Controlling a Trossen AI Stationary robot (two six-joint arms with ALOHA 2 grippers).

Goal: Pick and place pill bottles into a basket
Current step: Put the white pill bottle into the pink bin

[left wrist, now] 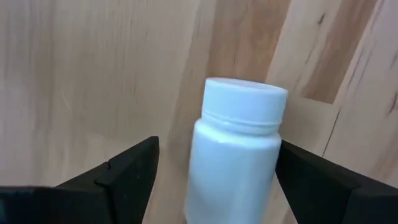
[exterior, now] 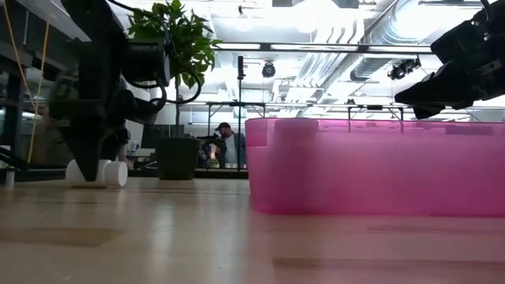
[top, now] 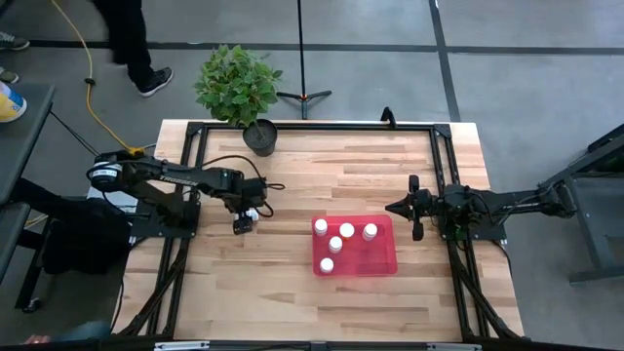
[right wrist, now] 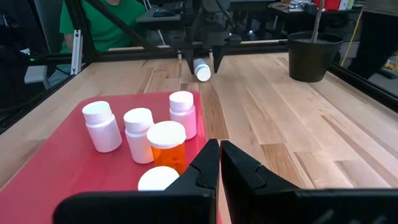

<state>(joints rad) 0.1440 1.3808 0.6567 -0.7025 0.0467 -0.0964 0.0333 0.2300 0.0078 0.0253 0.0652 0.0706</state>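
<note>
The left gripper hangs low over the table, its fingers spread wide to either side of one bottle that lies on its side on the bare wood. The bottle sits between the fingers with a gap at each side, so nothing is gripped yet. Its long axis runs along the fingers, cap pointing away from the wrist; closing across its round body looks the likely next step.

The basket lies to the right of this bottle, apart from it, with open wood between them. Five bottles already stand inside it, one of them with an orange body in the right wrist view.

The right gripper waits just beside the basket's right edge, its fingers closed and holding nothing. The left arm is clearly the nearer to the lying bottle. A potted plant stands at the table's far edge, well clear of the path.
</note>
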